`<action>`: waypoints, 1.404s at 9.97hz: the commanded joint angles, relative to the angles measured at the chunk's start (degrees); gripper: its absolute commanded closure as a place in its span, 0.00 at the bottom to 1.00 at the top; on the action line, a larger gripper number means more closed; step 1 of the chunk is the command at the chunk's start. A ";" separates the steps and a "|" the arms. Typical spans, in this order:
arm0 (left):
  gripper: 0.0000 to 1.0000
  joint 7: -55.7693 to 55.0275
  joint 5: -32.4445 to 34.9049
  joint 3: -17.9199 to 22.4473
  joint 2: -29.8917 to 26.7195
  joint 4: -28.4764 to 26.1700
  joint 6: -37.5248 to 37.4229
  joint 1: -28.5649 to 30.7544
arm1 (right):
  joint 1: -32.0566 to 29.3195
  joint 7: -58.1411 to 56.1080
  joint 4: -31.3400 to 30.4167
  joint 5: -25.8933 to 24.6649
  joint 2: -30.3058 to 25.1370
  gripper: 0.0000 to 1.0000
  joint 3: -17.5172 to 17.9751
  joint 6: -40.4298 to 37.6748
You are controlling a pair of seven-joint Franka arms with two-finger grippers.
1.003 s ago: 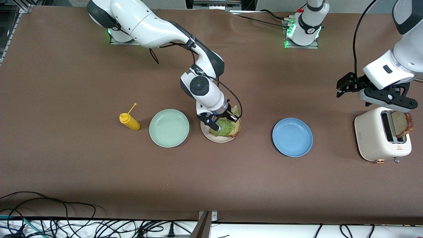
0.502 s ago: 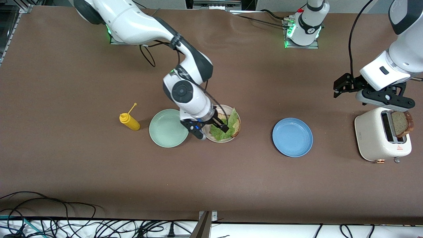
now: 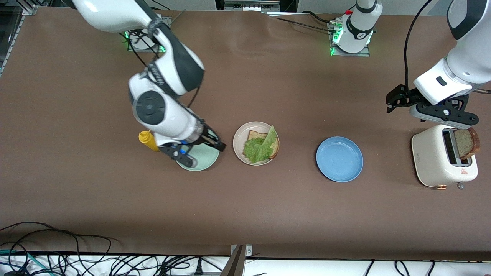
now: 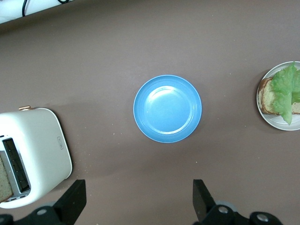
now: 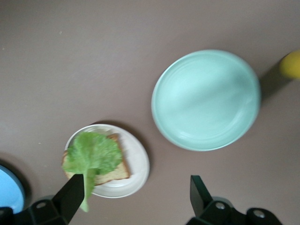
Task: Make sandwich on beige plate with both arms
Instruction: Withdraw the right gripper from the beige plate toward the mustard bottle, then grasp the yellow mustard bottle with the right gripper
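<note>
The beige plate (image 3: 239, 140) (image 5: 138, 165) sits mid-table with one slice of speckled bread (image 3: 253, 135) (image 5: 114, 174) on it. A ruffled green lettuce leaf (image 3: 261, 148) (image 5: 92, 152) lies loosely across that slice. My right gripper (image 3: 199, 151) (image 5: 136, 202) hangs open and empty over the mint green plate (image 3: 209, 158) (image 5: 206, 99), beside the beige plate. A second bread slice (image 3: 466, 143) stands in a slot of the toaster (image 3: 433, 161) (image 4: 38, 154). My left gripper (image 3: 443, 116) (image 4: 138, 202) is open and empty, up in the air over the toaster's edge.
A blue plate (image 3: 339, 159) (image 4: 167, 108) lies bare between the beige plate and the toaster. A yellow mustard bottle (image 3: 147, 140) (image 5: 291, 63) stands beside the mint green plate, toward the right arm's end, partly covered by the right arm. Cables run along the table's front edge.
My right gripper has opened, left the lettuce on the bread, and swung from the beige plate to over the mint green plate. The left arm has shifted only slightly.
</note>
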 commanded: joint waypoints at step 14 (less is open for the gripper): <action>0.00 -0.63 -2.59 -0.55 -0.02 3.30 -4.33 0.57 | -15.77 -75.92 -56.94 2.74 -37.50 0.00 -6.82 27.95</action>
